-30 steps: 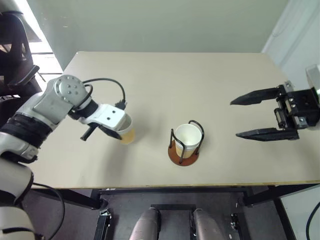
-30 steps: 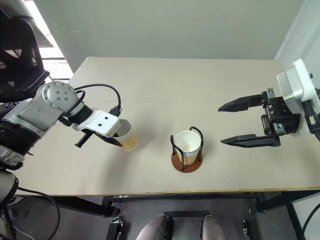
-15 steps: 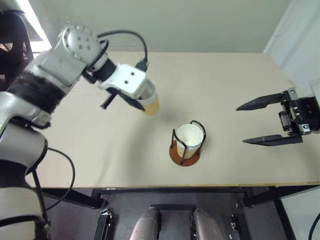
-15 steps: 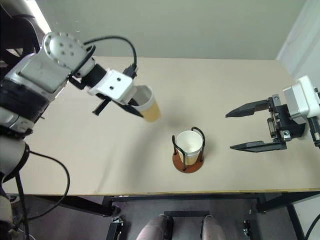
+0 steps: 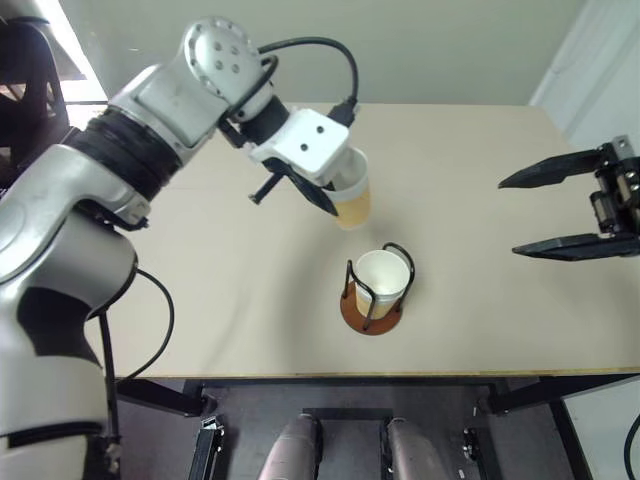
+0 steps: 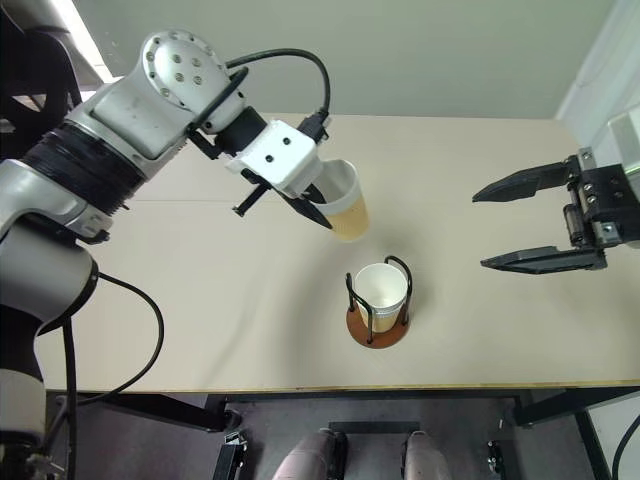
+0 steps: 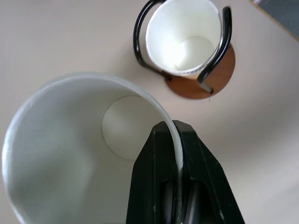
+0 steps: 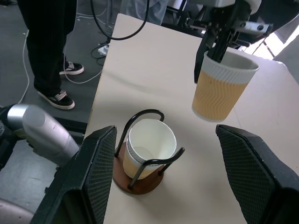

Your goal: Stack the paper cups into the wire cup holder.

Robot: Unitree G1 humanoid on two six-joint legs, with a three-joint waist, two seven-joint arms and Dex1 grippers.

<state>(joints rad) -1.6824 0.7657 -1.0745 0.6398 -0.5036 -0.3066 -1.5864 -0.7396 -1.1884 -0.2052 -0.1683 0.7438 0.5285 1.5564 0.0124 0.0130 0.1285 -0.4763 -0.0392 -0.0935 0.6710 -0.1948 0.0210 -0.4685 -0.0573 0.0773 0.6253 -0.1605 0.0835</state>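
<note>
My left gripper (image 5: 326, 194) is shut on the rim of a tan paper cup (image 5: 351, 200), one finger inside and one outside (image 7: 164, 154). The cup hangs upright in the air, just behind and slightly left of the wire cup holder (image 5: 372, 316). The holder's reddish-brown base and black wire loops (image 8: 140, 116) stand near the table's front edge. A paper cup (image 5: 382, 279) sits inside it, mouth up. My right gripper (image 5: 507, 217) hovers open and empty, well to the right of the holder, with its fingers pointing left.
The beige table (image 5: 200, 300) is bare around the holder, and its front edge (image 5: 350, 372) runs close to the base. In the right wrist view a person's legs (image 8: 46, 46) and cables (image 8: 100, 44) show on the floor past the table's side.
My left gripper has lifted the cup off the table and carried it up and to the right, close to the holder. The right gripper has drifted slightly right, still open.
</note>
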